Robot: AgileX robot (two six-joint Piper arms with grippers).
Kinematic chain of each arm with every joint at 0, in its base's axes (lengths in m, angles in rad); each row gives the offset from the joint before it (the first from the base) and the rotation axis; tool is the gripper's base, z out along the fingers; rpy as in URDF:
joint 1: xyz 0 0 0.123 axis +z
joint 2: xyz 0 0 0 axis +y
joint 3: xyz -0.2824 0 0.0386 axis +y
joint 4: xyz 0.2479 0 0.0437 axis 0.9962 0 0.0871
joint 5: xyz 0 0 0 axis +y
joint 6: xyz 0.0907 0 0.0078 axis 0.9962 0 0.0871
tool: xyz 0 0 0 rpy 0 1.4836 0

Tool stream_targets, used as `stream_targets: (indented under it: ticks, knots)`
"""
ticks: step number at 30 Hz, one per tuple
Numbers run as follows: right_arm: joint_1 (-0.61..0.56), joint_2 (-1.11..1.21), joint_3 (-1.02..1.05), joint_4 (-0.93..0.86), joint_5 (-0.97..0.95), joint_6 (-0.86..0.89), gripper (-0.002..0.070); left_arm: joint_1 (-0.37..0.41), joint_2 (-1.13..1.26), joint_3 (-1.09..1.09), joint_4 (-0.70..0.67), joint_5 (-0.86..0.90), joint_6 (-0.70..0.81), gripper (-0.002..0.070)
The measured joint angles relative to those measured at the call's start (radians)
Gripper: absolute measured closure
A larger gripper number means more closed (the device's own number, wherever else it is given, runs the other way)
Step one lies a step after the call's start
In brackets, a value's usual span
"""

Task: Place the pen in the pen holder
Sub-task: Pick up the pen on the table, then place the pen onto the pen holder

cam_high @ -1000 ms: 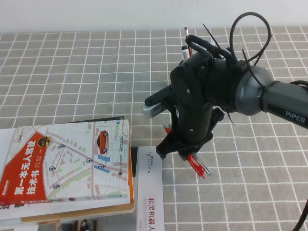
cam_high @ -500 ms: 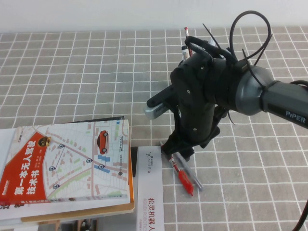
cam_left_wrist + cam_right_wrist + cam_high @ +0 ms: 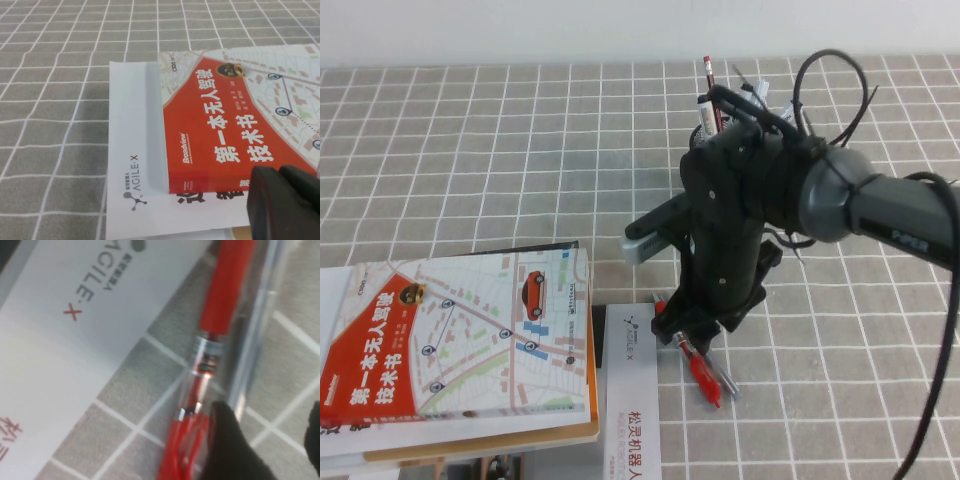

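The grey pen (image 3: 725, 378) lies on the checked cloth right beside a red pen (image 3: 703, 372), both just in front of my right gripper (image 3: 685, 330). In the right wrist view the grey pen (image 3: 257, 315) and the red pen (image 3: 225, 295) run side by side. My right gripper (image 3: 272, 440) stands open there, and one finger (image 3: 227, 450) rests at the pens' near ends, with only cloth in the gap. The pen holder is hidden behind the right arm. My left gripper (image 3: 285, 200) hovers shut over the book, holding nothing.
A red pencil (image 3: 707, 72) and white markers (image 3: 703, 108) stick up behind the right arm. A map-covered book (image 3: 460, 340) lies front left on a white AGILE-X booklet (image 3: 632, 400), and a separate white AGILE-X box is close beside the pens.
A second ago the two pens hung tilted under the right gripper. It opened and they dropped flat onto the cloth. The arm has since sunk slightly toward them.
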Motion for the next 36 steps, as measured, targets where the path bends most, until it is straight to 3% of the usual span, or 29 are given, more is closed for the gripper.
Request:
stream_targets:
  ticks: [11, 15, 17, 22, 27, 36]
  knots:
    - [0.0, 0.053, 0.0, -0.001, -0.025, -0.017, 0.0403, 0.0, 0.0, 0.0, 0.0, 0.0, 0.0, 0.0678]
    - [0.0, 0.054, -0.004, 0.007, -0.025, -0.017, 0.0504, 0.0, 0.0, 0.0, 0.0, 0.0, 0.0, 0.0678]
    - [0.002, 0.054, -0.004, 0.008, -0.031, -0.017, 0.0603, 0.0, 0.0, 0.0, 0.0, 0.0, 0.0, 0.0678]
    - [-0.013, 0.004, 0.026, 0.014, -0.103, -0.019, 0.0634, 0.0, 0.0, 0.0, 0.0, 0.0, 0.0, 0.0678]
    - [-0.021, -0.224, 0.229, 0.021, -0.354, -0.019, 0.0635, 0.0, 0.0, 0.0, 0.0, 0.0, 0.0, 0.0678]
    - [-0.025, -0.656, 0.75, 0.029, -1.188, -0.019, 0.0635, 0.0, 0.0, 0.0, 0.0, 0.0, 0.0, 0.0678]
